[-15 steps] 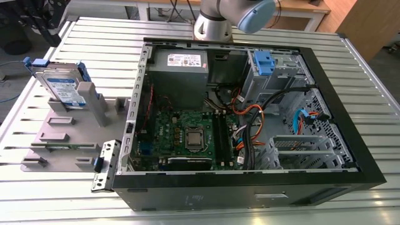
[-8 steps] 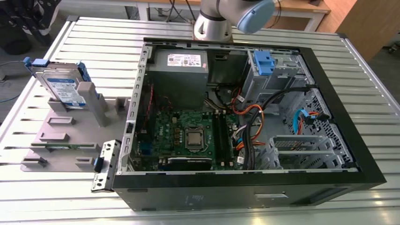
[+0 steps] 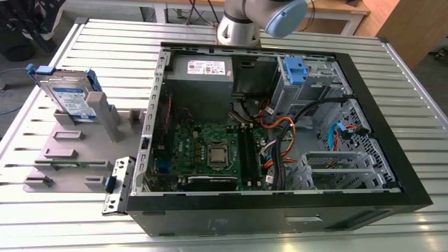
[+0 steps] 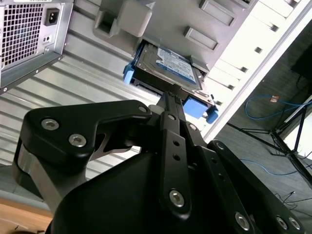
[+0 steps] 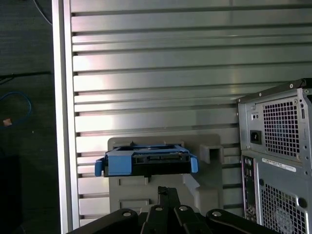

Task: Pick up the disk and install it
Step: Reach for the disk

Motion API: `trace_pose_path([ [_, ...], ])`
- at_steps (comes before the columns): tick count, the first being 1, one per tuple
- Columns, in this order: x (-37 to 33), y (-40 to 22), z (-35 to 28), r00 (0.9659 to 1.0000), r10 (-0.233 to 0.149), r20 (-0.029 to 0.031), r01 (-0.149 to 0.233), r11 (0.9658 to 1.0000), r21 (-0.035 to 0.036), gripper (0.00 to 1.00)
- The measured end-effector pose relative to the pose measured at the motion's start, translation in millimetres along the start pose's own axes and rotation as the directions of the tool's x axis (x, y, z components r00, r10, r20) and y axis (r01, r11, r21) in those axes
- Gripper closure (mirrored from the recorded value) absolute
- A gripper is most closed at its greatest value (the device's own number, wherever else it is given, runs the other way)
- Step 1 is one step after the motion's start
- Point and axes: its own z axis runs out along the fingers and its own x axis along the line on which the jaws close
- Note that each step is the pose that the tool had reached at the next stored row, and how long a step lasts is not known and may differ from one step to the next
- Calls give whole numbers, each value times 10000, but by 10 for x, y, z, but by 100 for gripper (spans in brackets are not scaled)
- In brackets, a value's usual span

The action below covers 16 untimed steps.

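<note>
**While the Disk Sits in Its Stand, the Gripper Hangs Off It, Empty**

Although the task is to pick up the disk (image 3: 70, 97) and install it, the disk has not been lifted. It stands on edge in a grey holder (image 3: 70, 152) on the exterior view's left of the open computer case (image 3: 280, 223), label face showing, blue rails round its edges. In both wrist views the gripper (image 5: 165, 191) points toward the disk from well apart; its fingers look drawn together with nothing between them.

The risks lie in the grasp and the fit. The disk is thin and upright, so an off-centre pinch on the plastic rails could tip it in the holder or let it slip. Inside the case, orange and black cables (image 3: 280, 131) run near the grey drive cage (image 3: 311, 86) and its blue-tabbed bracket (image 3: 295, 71); a tilted disk could snag them or jam at the opening.

Everything rests on a slatted aluminium table (image 3: 70, 231), ridged and shiny. Beyond its edge the first wrist view shows dark floor with a loose blue cable (image 5: 19, 105); wooden furniture (image 3: 406, 26) stands behind.
</note>
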Motion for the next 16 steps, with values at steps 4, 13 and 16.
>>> trace_pose_path([
  [4, 6, -1, 16, 10000, 1, 1, -1, 10000, -1, 89],
  [13, 23, -7, 111, 10000, 1, -1, -1, 10000, 2, 89],
  [16, 63, -10, 117, 10000, 1, 1, -1, 10000, 1, 89],
])
